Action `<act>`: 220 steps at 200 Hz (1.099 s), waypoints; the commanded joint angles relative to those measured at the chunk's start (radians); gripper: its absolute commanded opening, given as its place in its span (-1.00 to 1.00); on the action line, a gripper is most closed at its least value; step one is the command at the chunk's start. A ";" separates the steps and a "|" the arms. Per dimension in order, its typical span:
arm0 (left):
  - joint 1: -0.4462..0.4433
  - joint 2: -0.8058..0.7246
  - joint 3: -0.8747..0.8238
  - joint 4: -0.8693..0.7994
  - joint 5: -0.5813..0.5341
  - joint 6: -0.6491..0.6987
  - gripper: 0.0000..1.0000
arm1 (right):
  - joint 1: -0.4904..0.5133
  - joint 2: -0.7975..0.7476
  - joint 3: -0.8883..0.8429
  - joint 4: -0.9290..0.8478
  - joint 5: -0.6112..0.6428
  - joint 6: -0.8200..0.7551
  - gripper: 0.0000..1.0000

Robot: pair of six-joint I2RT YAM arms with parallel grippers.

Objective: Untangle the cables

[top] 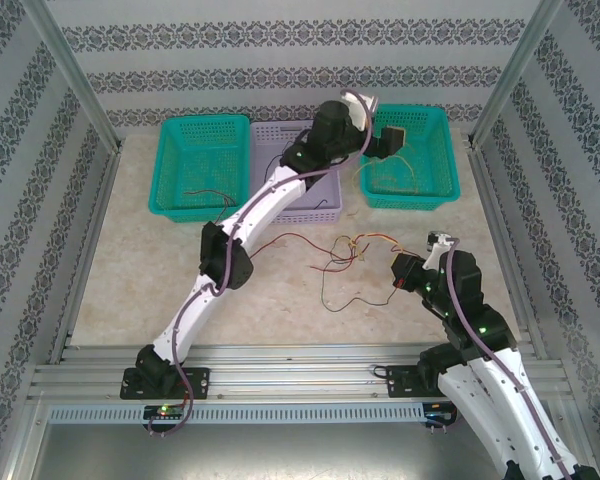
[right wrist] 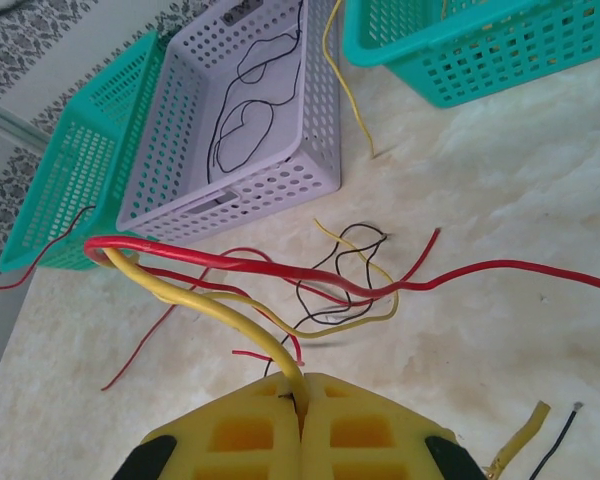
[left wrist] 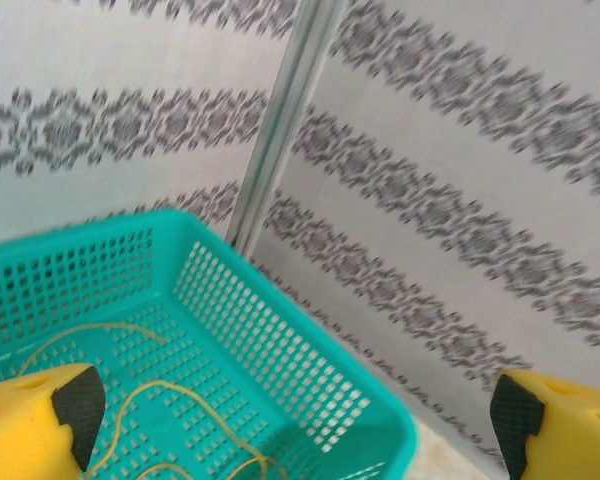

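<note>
The right arm's yellow-padded gripper [right wrist: 300, 408], the nearer one, pinches a thin yellow wire [right wrist: 195, 299]. Its tangle of red, black and yellow cables [right wrist: 330, 287] stretches toward ten o'clock. Farther off, the left gripper [left wrist: 290, 405] gapes wide above a teal perforated plastic basket [left wrist: 280, 340] holding a loose yellow strand [left wrist: 170, 392].

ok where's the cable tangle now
Top view: the tangle lies on the table right of centre, between the lavender basket and the right gripper.
</note>
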 commanded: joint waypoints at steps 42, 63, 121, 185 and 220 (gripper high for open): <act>0.046 -0.475 -0.568 0.050 0.098 -0.051 0.98 | 0.009 0.034 0.075 0.011 0.007 -0.028 -1.00; 0.071 -0.687 -0.938 0.228 0.097 -0.118 0.98 | -0.008 0.099 0.088 0.018 -0.004 -0.032 -1.00; 0.056 -1.045 -1.569 0.553 0.157 -0.263 0.78 | -0.067 0.165 0.095 0.135 -0.107 0.022 -1.00; -0.021 -0.988 -1.743 0.696 0.261 -0.269 0.46 | -0.067 0.192 0.109 0.156 -0.168 0.064 -1.00; -0.025 -0.900 -1.752 0.814 0.309 -0.327 0.27 | -0.067 0.182 0.102 0.157 -0.188 0.079 -1.00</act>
